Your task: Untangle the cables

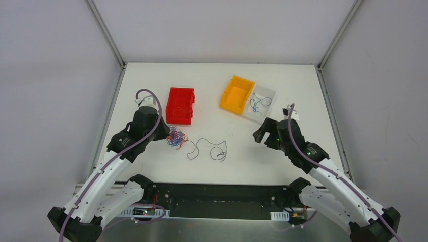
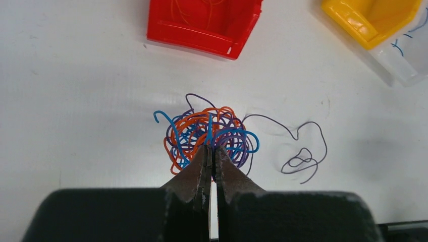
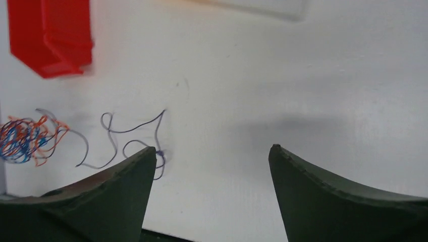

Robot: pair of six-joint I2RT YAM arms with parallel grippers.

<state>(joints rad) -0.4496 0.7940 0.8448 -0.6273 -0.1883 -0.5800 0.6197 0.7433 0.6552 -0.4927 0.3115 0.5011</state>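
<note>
A tangle of orange, blue and purple cables (image 1: 175, 137) lies on the white table in front of the red bin; it also shows in the left wrist view (image 2: 202, 132) and the right wrist view (image 3: 25, 140). My left gripper (image 1: 168, 135) (image 2: 212, 149) is at the tangle's near edge, its jaws shut on a blue cable (image 2: 209, 132) that rises from between the tips. A single loose dark cable (image 1: 209, 148) (image 2: 303, 151) (image 3: 126, 141) lies curled to the right of the tangle. My right gripper (image 1: 260, 135) (image 3: 212, 148) is open and empty, to the right of the loose cable.
A red bin (image 1: 180, 105) (image 2: 202, 20) (image 3: 50, 35) stands behind the tangle. An orange bin (image 1: 236, 94) (image 2: 371, 17) and a clear bin (image 1: 270, 93) holding blue cables (image 1: 261, 104) stand at the back right. The table's edges are framed by metal rails.
</note>
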